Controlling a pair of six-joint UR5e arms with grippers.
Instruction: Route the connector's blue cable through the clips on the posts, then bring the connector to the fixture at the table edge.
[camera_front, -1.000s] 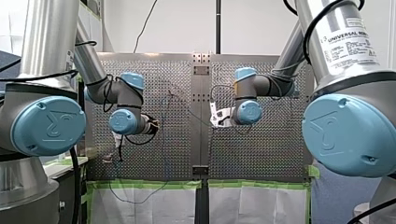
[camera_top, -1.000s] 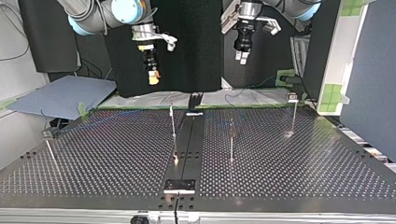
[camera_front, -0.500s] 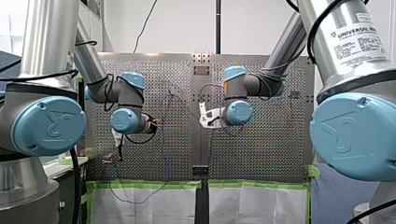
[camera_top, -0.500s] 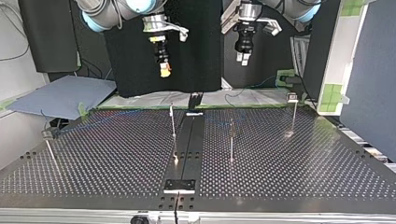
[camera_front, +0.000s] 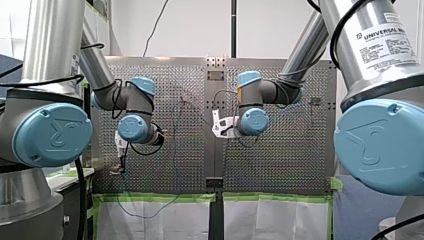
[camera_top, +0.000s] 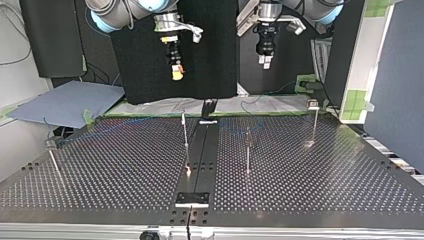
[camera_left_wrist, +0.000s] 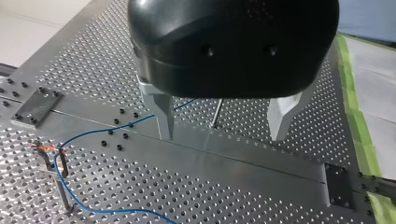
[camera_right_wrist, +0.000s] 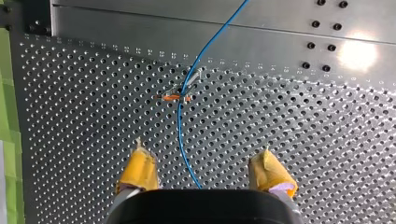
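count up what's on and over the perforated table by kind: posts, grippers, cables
thin upright metal posts: 4
two-finger grippers: 2, my left gripper and my right gripper
thin blue cable: 1
total: 7

Soft light, glare on table (camera_right_wrist: 357, 55)

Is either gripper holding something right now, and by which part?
Nothing is held. My left gripper and my right gripper are open; the blue cable runs well below the right one's pads, untouched.
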